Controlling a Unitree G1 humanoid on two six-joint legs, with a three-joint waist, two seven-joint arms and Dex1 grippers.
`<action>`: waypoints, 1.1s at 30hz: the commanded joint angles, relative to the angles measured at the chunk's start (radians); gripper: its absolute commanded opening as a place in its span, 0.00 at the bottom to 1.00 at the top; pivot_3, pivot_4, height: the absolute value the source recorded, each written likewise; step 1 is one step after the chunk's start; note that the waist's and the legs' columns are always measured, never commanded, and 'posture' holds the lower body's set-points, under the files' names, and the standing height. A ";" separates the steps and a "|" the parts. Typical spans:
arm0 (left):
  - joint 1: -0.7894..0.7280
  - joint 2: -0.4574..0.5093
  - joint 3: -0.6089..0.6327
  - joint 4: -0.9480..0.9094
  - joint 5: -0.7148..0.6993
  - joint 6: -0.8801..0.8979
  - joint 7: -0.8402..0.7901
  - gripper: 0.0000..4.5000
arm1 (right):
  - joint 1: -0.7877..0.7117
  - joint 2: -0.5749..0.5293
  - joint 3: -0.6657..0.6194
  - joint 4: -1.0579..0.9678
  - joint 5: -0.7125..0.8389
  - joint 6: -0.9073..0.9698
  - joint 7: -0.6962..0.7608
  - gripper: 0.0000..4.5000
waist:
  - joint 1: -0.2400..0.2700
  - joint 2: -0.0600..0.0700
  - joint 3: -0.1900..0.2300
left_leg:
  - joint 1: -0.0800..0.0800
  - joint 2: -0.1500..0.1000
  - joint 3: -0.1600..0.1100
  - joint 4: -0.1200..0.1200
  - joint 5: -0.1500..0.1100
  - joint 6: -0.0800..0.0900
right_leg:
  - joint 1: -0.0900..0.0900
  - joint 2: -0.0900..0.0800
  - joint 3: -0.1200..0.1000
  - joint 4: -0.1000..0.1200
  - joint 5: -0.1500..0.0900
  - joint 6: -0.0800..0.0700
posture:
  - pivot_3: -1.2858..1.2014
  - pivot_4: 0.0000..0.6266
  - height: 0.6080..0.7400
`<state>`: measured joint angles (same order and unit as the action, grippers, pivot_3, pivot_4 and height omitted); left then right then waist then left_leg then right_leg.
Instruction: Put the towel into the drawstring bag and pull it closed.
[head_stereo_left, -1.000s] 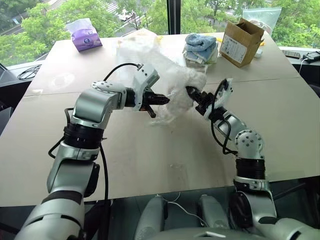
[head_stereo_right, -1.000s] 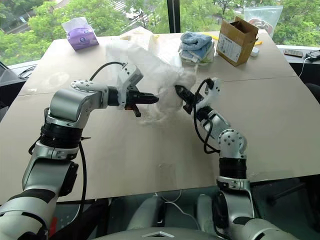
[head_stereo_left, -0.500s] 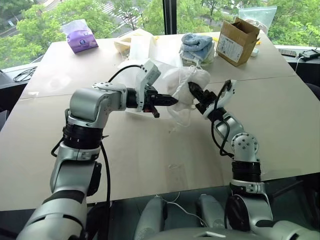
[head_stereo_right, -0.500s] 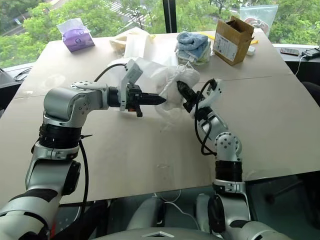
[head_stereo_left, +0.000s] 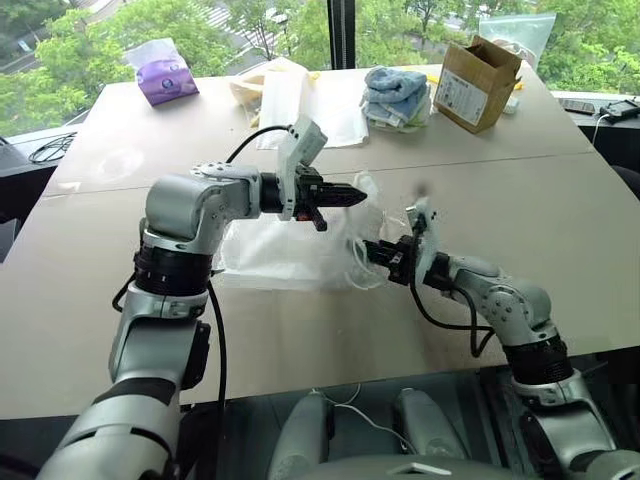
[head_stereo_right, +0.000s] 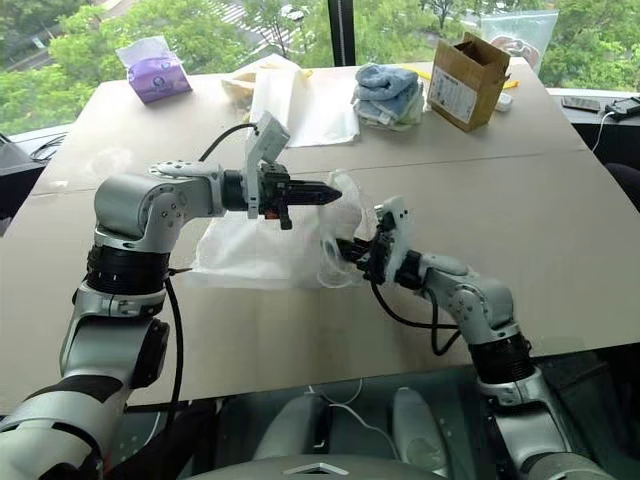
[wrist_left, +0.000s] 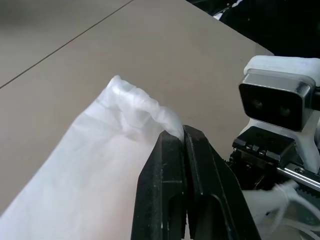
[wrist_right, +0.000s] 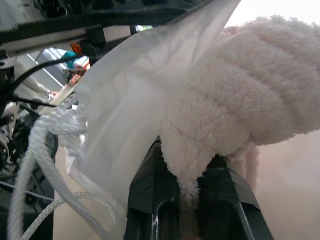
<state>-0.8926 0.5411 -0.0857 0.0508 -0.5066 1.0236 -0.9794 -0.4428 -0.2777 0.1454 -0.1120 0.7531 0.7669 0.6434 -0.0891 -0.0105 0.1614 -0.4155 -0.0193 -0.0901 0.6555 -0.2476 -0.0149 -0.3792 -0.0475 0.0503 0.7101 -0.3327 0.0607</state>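
Near the middle of the tabletop (head_stereo_left: 300, 330) lies the drawstring bag (head_stereo_left: 275, 250), its thin white fabric spread flat toward the robot's left and its gathered mouth lifted toward the right; the left gripper (head_stereo_left: 355, 195) is closed tight on a bunched fold of the bag's rim, its black fingers (wrist_left: 185, 165) pressed together with fabric pinched between them, holding that edge up above the tabletop; just beside it and lower, the right gripper (head_stereo_left: 372, 250) points toward the bag's mouth and is clamped on the towel (wrist_right: 240, 95), whose cream, ribbed pile bulges out past its fingers in the right wrist view, with the bag's sheer cloth draped against it; looped white cords (head_stereo_left: 362, 272) hang at the mouth around the right gripper; at the tabletop's far edge stand a purple tissue pack (head_stereo_left: 167, 78), a stack of blue and pale cloths (head_stereo_left: 398, 92) and a cardboard box (head_stereo_left: 482, 82), all well apart from the bag.
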 joint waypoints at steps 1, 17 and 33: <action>0.007 -0.001 0.002 -0.033 0.004 -0.102 -0.027 0.00 | -0.027 -0.004 0.003 -0.021 -0.002 0.003 0.059 0.00 | -0.002 0.000 0.000 | 0.000 0.000 0.000 0.000 0.000 0.000 | 0.000 0.000 0.000 0.000 0.000 0.000 | 0.52 0.24 1.00; 0.091 0.017 -0.035 -0.105 0.011 -0.195 -0.079 0.00 | -0.134 0.303 -0.227 0.214 -0.095 -0.204 -0.241 0.00 | 0.001 0.000 0.000 | 0.000 0.001 0.000 0.001 0.000 0.000 | 0.000 0.000 0.000 0.001 0.000 0.000 | 0.52 0.24 1.00; 0.056 -0.008 -0.015 0.079 0.126 -0.418 -0.032 0.00 | 0.078 -0.052 -0.143 -0.297 -0.023 0.065 -0.104 0.90 | 0.004 0.000 0.000 | 0.000 0.000 0.000 0.000 0.000 0.000 | 0.000 0.000 0.000 0.000 0.000 0.000 | 0.52 0.24 1.00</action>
<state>-0.8113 0.5346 -0.1264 0.1316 -0.3853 0.6340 -1.0186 -0.3636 -0.3116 -0.0034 -0.3184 0.6979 0.8185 0.5029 -0.0850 -0.0104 0.1614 -0.4155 -0.0192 -0.0903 0.6557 -0.2477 -0.0146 -0.3791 -0.0473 0.0501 0.7106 -0.3327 0.0607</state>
